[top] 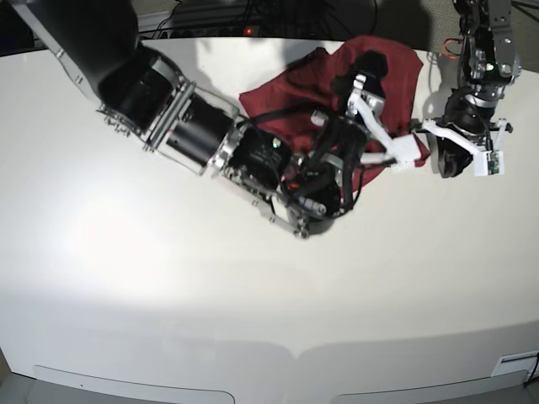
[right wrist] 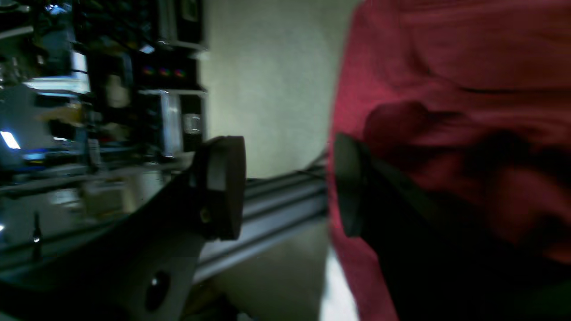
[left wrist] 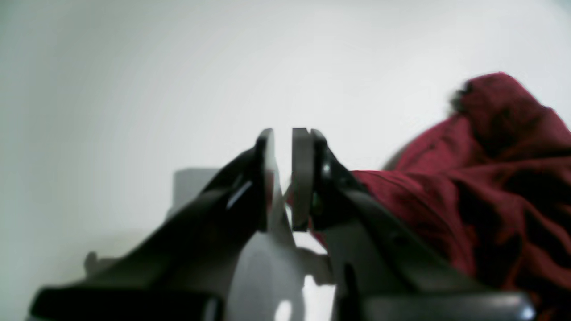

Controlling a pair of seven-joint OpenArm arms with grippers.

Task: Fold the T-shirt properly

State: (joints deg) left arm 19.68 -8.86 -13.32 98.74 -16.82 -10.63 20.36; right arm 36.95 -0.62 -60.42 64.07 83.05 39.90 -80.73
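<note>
The maroon T-shirt [top: 286,93] lies bunched at the back right of the white table [top: 168,295]. My right gripper [right wrist: 287,187] is over the shirt's near edge with its jaws part open. Nothing is between them, and the cloth [right wrist: 446,67] hangs just beside and behind one finger. At the shirt's right side, my left gripper [left wrist: 282,178] is well above the table. Its pads stand almost together with a thin slit between them. The cloth [left wrist: 468,187] reaches right up to its fingers. No fabric is pinched there.
Dark cables [top: 253,17] run along the table's back edge. The right wrist view shows an aluminium rail [right wrist: 276,196] and cluttered shelves [right wrist: 111,89] beyond the table. The right arm's thick black body [top: 185,126] stretches across the table's upper left.
</note>
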